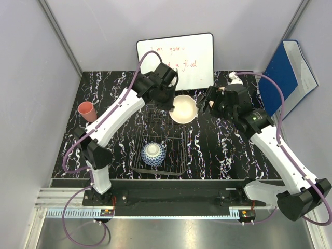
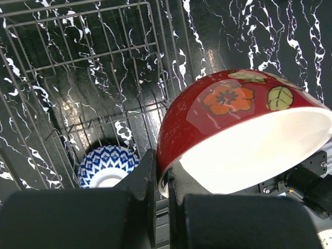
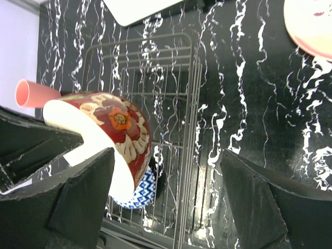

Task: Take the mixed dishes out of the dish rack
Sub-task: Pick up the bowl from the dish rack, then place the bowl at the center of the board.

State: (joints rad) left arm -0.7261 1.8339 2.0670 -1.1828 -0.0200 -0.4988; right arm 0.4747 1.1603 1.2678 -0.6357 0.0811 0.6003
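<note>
My left gripper (image 1: 171, 105) is shut on the rim of the cream bowl (image 1: 184, 109). It holds the bowl tilted in the air by the far right corner of the black wire dish rack (image 1: 171, 158). The left wrist view shows the bowl's red flowered outside (image 2: 228, 101) with my fingers (image 2: 147, 176) pinching its rim. The blue-and-white bowl (image 1: 154, 153) sits upside down in the rack (image 2: 78, 78). My right gripper (image 1: 212, 101) is open and empty just right of the cream bowl (image 3: 122, 132). The salmon-pink cup (image 1: 87, 110) stands on the table at the left. The pale plate (image 3: 311, 26) lies on the table. The clear glass is out of view.
A whiteboard (image 1: 176, 57) leans at the back of the table. A blue binder (image 1: 285, 78) stands at the back right. A small white object (image 1: 234, 78) shows behind the right arm. Grey walls close in both sides.
</note>
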